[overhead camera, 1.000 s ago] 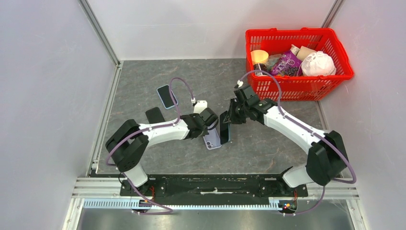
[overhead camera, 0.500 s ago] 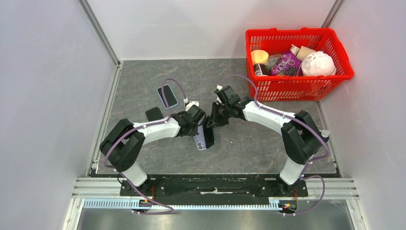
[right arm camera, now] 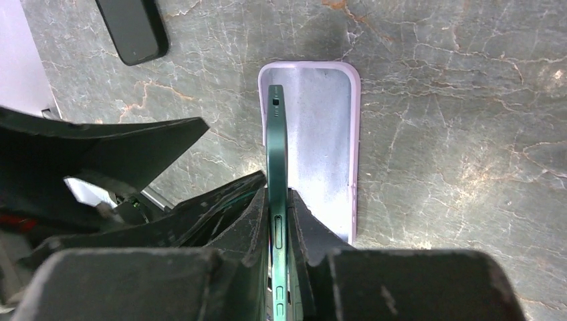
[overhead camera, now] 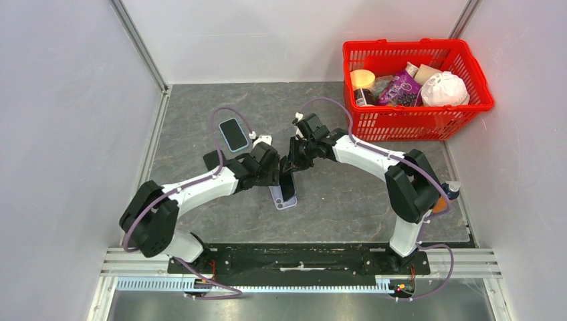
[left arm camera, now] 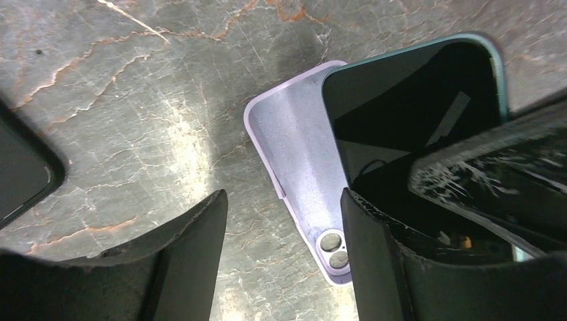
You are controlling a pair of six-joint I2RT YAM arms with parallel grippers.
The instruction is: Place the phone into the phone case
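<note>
So the job is partway: the phone is lifted and lined up, but not yet seated. The right tool pinches the green phone by its flat faces and holds it on edge over one long side of the lilac phone case; whether the two touch I cannot tell. The case lies open side up near the middle of the surface. The left tool hovers at the case's left side, fingers spread, gripping nothing. What is left, I judge, is tipping the phone flat and pressing its corners in. Another phone lies farther left.
</note>
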